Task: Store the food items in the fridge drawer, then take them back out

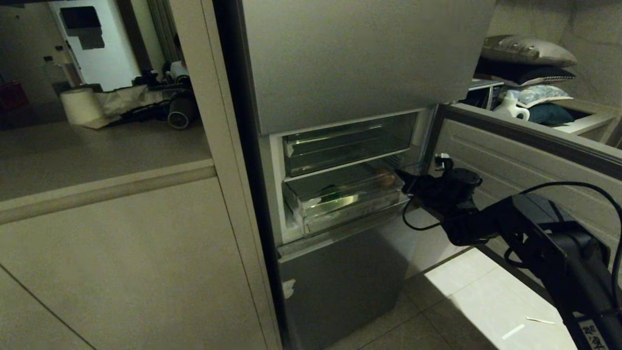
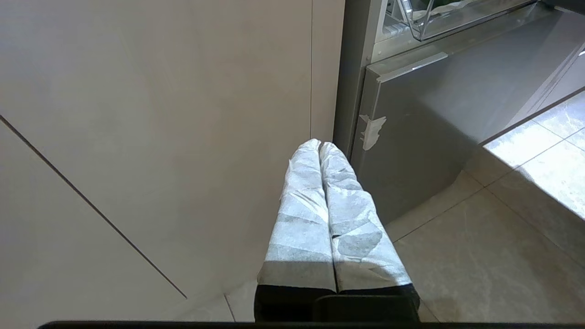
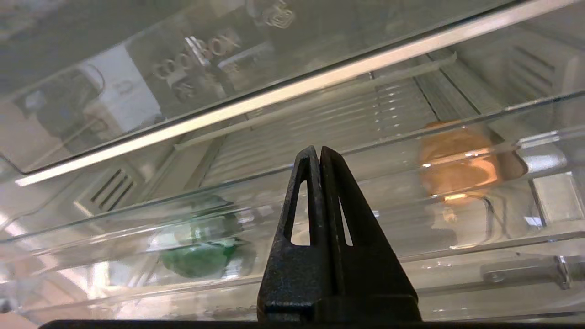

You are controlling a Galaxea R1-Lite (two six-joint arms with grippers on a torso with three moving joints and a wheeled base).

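Orange-brown fruit (image 3: 457, 164) sits inside the fridge drawer (image 3: 347, 192), toward its right end in head view; a green item (image 3: 199, 253) lies in the same drawer toward the left, well apart from the fruit. Drawer is pulled partway out under a clear untaped bin (image 1: 347, 143). Right gripper (image 3: 320, 153) is just in front of the drawer's clear front wall, between the two items, fingers pressed together, nothing held. Left gripper (image 2: 320, 145) hangs low beside the grey lower fridge door (image 2: 411, 137), white-wrapped fingers (image 2: 301, 201) pressed together, empty. Pale cabinet panel (image 1: 121, 262) left of the fridge, tiled floor (image 1: 466, 296) below
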